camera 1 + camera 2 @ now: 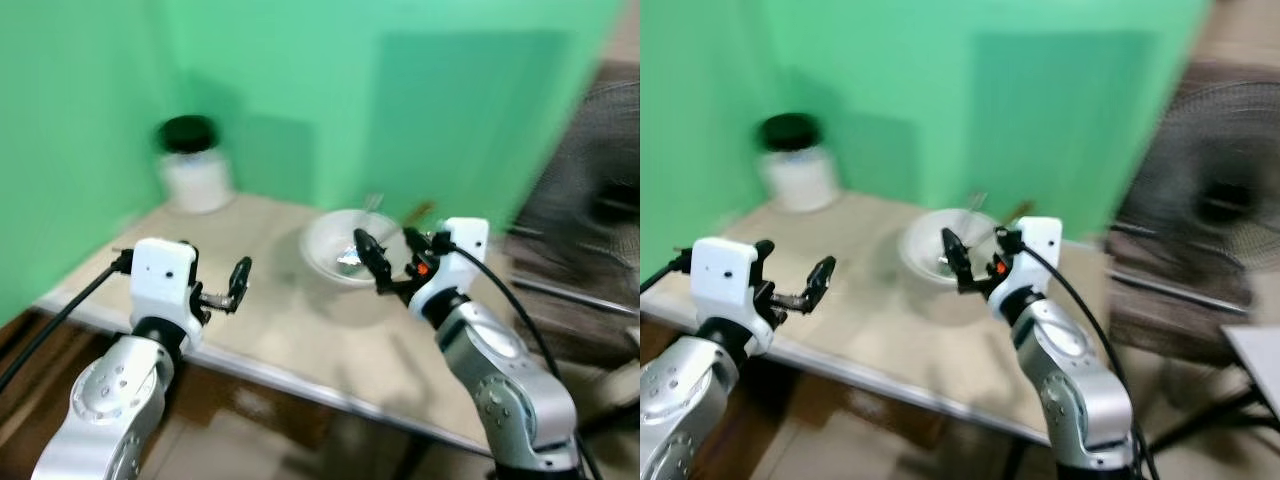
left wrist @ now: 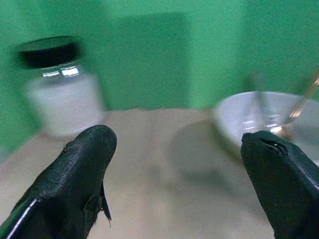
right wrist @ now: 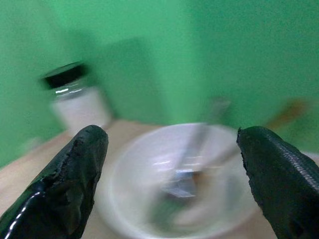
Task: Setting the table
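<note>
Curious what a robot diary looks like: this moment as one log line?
left gripper: open, over table | right gripper: open, at bowl | jar: back corner

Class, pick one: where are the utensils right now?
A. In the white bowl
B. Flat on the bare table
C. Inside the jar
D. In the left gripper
A: the utensils stand leaning in the white bowl, handles above its rim; both grippers are open and hold nothing.

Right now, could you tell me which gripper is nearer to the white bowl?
The right. The right gripper hovers open at the bowl's near rim, pointing into it. The left gripper, also open, hangs over the table's front edge, well off to the bowl's left.
</note>
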`<state>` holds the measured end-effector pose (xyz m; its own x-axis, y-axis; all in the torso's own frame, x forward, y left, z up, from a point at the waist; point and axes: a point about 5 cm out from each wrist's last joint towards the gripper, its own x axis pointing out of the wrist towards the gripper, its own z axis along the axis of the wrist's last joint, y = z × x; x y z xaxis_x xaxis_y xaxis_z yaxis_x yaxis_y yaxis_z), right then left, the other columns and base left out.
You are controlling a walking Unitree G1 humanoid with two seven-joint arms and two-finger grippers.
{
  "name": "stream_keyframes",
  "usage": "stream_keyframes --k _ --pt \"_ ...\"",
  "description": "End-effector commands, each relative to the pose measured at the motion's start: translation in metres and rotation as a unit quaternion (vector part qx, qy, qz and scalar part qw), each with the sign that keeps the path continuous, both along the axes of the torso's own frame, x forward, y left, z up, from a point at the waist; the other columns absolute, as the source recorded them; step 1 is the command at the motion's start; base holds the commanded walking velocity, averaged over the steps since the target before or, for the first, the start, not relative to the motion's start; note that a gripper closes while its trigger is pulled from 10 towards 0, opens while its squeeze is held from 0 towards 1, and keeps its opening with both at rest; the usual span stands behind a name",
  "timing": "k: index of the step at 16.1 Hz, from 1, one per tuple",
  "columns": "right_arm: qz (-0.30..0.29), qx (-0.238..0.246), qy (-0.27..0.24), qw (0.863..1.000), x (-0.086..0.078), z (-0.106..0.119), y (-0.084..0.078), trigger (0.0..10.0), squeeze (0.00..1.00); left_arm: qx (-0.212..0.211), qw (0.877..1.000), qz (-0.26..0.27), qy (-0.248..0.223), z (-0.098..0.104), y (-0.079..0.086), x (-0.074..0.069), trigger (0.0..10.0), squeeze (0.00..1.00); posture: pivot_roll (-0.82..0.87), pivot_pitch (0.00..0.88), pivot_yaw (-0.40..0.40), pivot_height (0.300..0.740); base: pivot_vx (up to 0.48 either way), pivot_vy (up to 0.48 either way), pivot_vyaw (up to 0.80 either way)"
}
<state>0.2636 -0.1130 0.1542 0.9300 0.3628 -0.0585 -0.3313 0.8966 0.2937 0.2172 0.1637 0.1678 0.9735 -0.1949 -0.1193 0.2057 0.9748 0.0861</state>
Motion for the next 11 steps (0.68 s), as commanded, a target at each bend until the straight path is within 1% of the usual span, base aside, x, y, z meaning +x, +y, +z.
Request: stream_keyframes --k 1,4,7,9,11 --pt "-0.014 -0.002 -0.002 1.000 0.000 0.001 -0.006 10.0 0.00 -0.001 1.000 -0.012 0.001 0.000 -0.004 -0.001 10.0 0.00 -0.02 0.000 0.025 0.740 0.326 0.000 0.00" --pt "-0.017 -0.002 -0.003 1.000 0.000 0.001 -0.006 10.0 0.00 0.002 1.000 -0.019 0.004 -0.002 -0.005 0.000 10.0 0.00 -0.02 0.000 0.031 0.740 0.297 0.000 0.00" --pt "-0.022 -0.005 -0.005 1.000 0.000 0.001 -0.009 10.0 0.00 -0.002 1.000 -0.027 0.003 -0.002 -0.005 0.001 10.0 0.00 -0.03 0.000 0.042 0.740 0.000 0.000 0.00" --pt "-0.029 -0.011 -0.007 0.999 0.002 0.001 -0.014 10.0 0.00 0.008 1.000 -0.027 0.010 -0.006 -0.007 0.005 10.0 0.00 -0.05 0.000 0.049 0.740 0.000 0.000 0.00" --pt "-0.035 -0.017 -0.009 0.999 0.003 0.002 -0.017 10.0 0.00 0.009 1.000 -0.027 0.012 -0.008 -0.007 0.009 10.0 0.00 -0.06 0.000 0.053 0.740 0.000 0.000 0.00"
